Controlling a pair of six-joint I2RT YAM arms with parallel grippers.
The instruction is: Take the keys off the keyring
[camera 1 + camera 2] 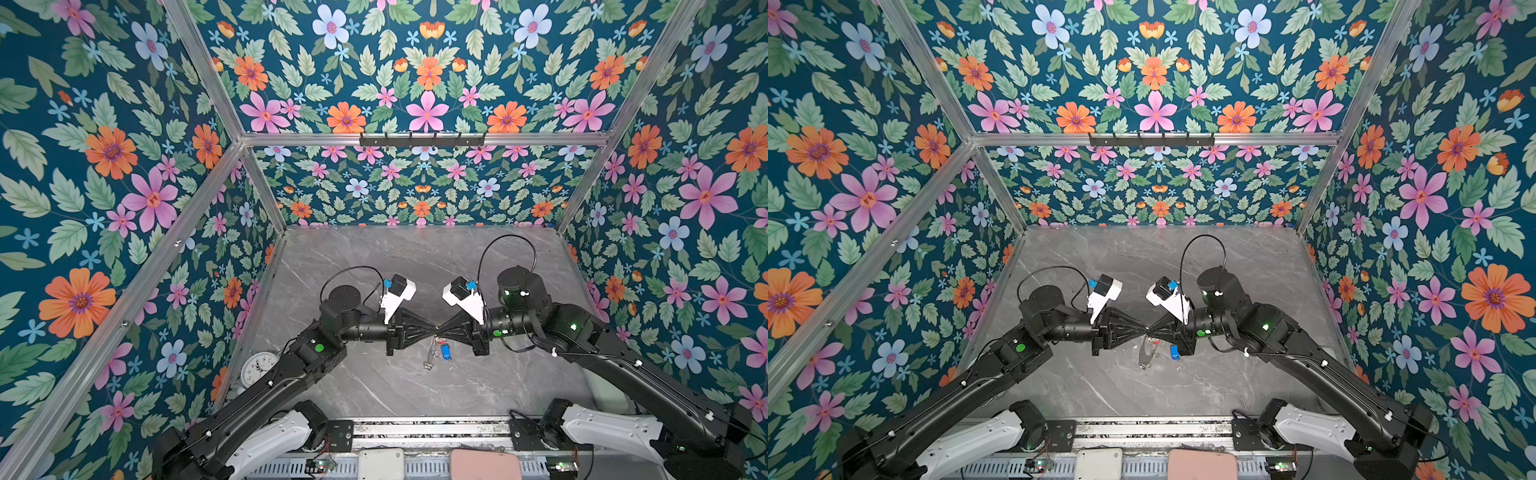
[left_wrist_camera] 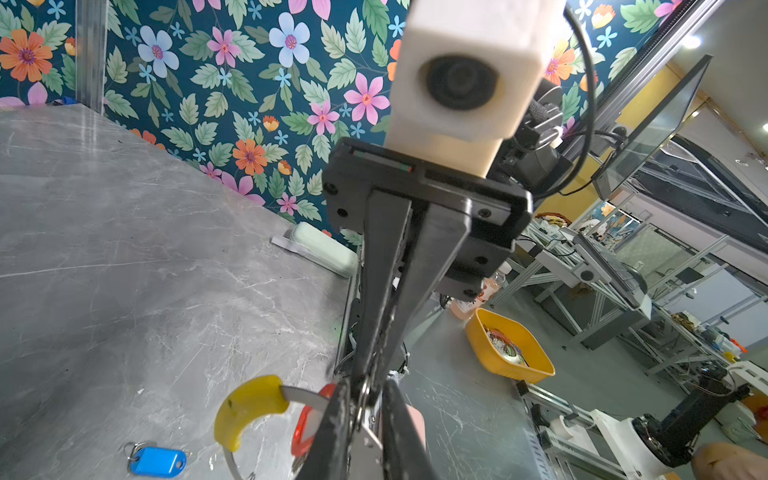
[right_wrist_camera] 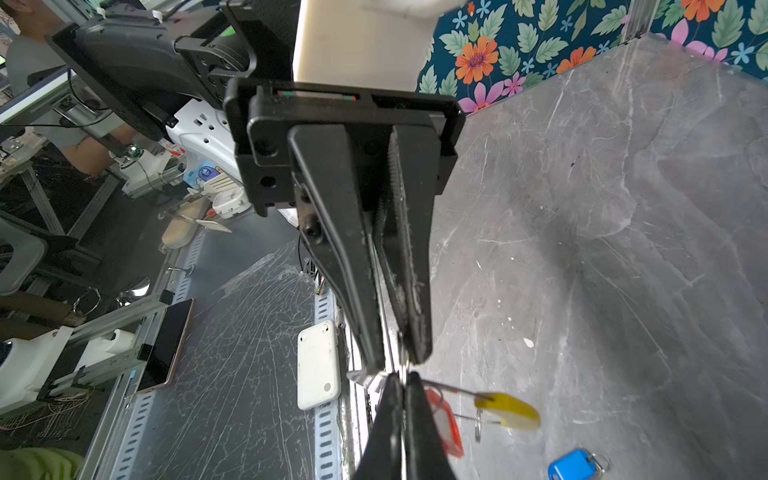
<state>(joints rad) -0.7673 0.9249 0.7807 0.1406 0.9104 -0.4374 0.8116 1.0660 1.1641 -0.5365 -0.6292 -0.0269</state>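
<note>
Keyring, thin grey hoop with yellow sleeve, hangs pinched by both jaws.

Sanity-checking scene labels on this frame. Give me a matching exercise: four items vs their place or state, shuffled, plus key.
1 blue tag key
2 yellow sleeve
3 red-orange tag
4 right gripper

A shut, tips meeting the left gripper
B flat on the table, off the keyring
C close beside the gripper tips
D over an arc of the keyring

Pairs: 1-B, 2-D, 3-C, 4-A
</note>
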